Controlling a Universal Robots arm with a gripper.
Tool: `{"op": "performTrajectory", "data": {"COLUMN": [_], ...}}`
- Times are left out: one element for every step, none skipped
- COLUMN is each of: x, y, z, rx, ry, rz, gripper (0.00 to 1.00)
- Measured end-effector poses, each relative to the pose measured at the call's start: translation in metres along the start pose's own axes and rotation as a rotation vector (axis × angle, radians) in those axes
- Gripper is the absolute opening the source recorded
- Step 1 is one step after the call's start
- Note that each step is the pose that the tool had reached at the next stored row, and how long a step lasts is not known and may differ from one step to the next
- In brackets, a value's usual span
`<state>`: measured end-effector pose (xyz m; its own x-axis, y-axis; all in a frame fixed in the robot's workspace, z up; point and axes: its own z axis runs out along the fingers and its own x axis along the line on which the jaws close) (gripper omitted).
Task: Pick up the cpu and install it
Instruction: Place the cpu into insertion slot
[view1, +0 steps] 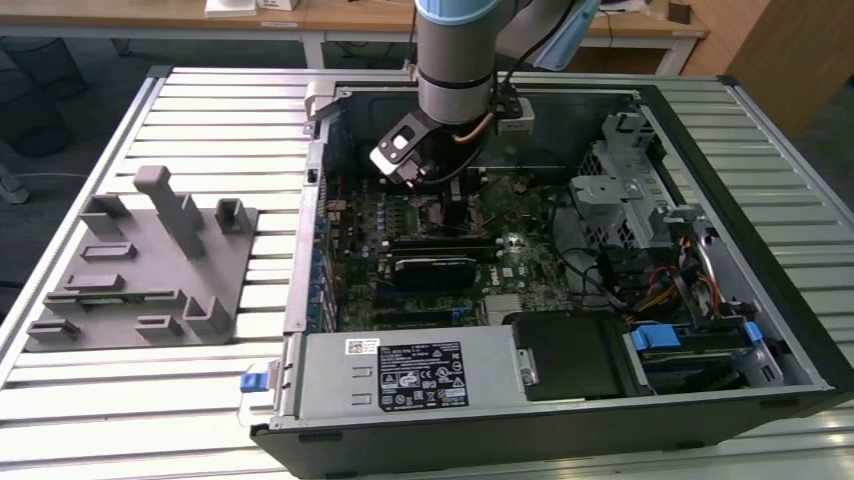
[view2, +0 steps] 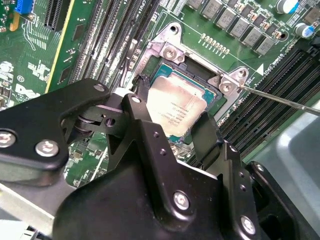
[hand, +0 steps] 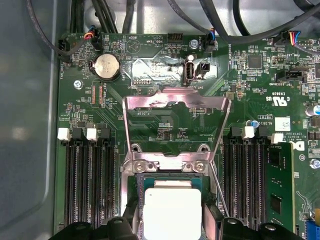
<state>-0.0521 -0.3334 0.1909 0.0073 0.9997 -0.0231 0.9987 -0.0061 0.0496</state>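
The cpu (view2: 177, 102), a small square chip with a silvery top, lies in the motherboard's socket (view2: 200, 75), roughly level with the frame. My gripper (view2: 172, 112) reaches down over it, and its black fingers (view2: 142, 90) stand open on two opposite sides of the chip, not gripping it. In the first wrist view the cpu (hand: 172, 207) sits just below the raised metal load plate (hand: 175, 107), between the gripper's (hand: 172, 227) two finger bases. In the exterior view the arm stands inside the open computer case (view1: 561, 400), with the gripper (view1: 424, 188) low over the board's far half.
The socket's thin lever (view2: 280, 100) sticks out beside the frame. Memory slots (hand: 90, 185) flank the socket, and one stick (hand: 277, 185) is seated. Cables (hand: 240, 30) run along the case wall. A grey holder fixture (view1: 147, 260) stands on the slatted table at the exterior view's left.
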Motion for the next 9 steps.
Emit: {"op": "performTrajectory", "data": {"x": [0.0, 0.0, 0.0, 0.0, 0.0, 0.0, 0.0, 0.0, 0.0], "y": [0.0, 0.0, -0.0001, -0.0001, -0.0002, -0.0003, -0.0003, -0.0002, -0.0002], "z": [0.0, 0.0, -0.0001, -0.0001, 0.0, 0.0, -0.0003, -0.0011, -0.0016], "rx": [0.0, 0.0001, 0.0001, 0.0001, 0.0001, 0.0001, 0.0, 0.0001, 0.0001], "ry": [0.0003, 0.0015, 0.0032, 0.0053, 0.0078, 0.0097, 0.0118, 0.0122, 0.0122], "rz": [0.0, 0.0, 0.0, 0.0, 0.0, 0.001, 0.001, 0.001, 0.001], "gripper": [0.61, 0.61, 0.61, 0.61, 0.61, 0.61, 0.61, 0.61, 0.61]}}
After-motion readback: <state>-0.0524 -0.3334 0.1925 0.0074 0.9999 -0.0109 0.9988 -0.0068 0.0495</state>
